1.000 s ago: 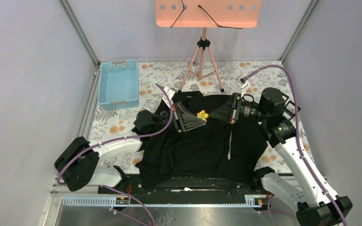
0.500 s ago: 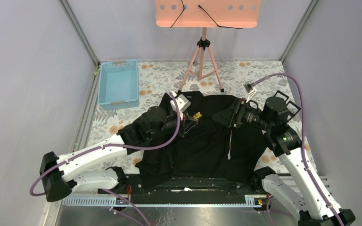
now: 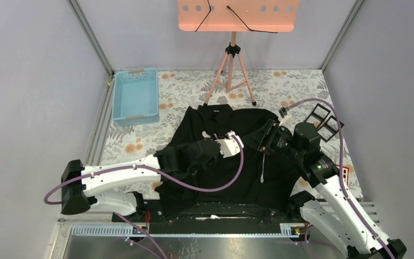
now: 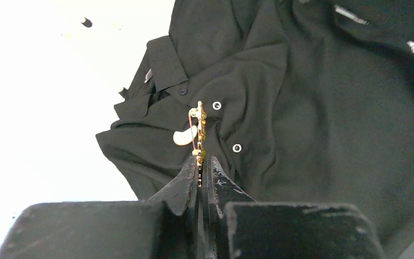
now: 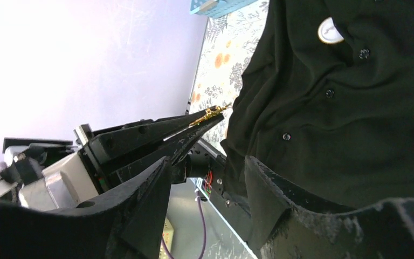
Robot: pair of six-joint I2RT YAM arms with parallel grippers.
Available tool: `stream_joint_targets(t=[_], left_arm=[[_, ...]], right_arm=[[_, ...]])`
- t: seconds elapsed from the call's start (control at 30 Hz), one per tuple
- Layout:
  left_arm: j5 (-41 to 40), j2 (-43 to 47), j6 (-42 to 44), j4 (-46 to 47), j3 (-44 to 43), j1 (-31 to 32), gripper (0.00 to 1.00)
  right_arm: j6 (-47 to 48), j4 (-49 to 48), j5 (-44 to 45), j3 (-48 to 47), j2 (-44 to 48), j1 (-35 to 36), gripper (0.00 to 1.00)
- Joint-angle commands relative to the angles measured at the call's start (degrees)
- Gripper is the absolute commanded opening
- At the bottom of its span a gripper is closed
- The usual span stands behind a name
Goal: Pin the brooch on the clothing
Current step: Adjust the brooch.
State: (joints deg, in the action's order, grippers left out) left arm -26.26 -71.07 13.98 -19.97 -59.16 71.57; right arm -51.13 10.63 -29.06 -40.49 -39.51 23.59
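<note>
The left end effector [image 4: 200, 162] is clenched on the brooch [image 4: 198, 129], which juts edge-on past its tips, long axis in line with the fingers. The shirt [image 4: 312, 108] lies straight beyond it, buttoned front nearest. The right end effector [image 5: 206, 162], released and empty, faces the brooch from close by.

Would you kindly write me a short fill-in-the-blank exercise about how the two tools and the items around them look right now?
1. The left tool is shut on a brooch of ____ colour.
2. The right tool stands ____ and holds nothing.
3. The collared shirt is ____ in colour.
4. The plastic basket is ____ in colour.
Missing words: gold; open; black; blue.
</note>
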Motion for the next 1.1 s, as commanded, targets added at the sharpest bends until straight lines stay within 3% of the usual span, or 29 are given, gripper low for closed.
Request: stream_joint_targets(t=[0.0, 0.27, 0.53, 1.07], left_arm=[[-5.48, -0.81, 5.47, 1.49, -2.9, 0.95, 0.0], [-1.82, -2.3, 5.18, 3.7, -3.34, 1.72, 0.0], [-2.13, -3.92, 5.18, 4.24, -3.27, 2.44, 0.0], [-13.98, -6.88, 6.77, 8.86, -1.92, 7.61, 0.01]], right_arm=[[-6.33, -5.58, 5.6, 2.64, 0.27, 3.33, 0.58], [-10.44, -13.91, 10.78, 3.21, -6.14, 11.01, 0.55], [-11.01, -15.19, 13.68, 3.07, -10.18, 14.23, 0.49], [-12.35, -15.73, 19.64, 4.55, -12.67, 15.7, 0.31]])
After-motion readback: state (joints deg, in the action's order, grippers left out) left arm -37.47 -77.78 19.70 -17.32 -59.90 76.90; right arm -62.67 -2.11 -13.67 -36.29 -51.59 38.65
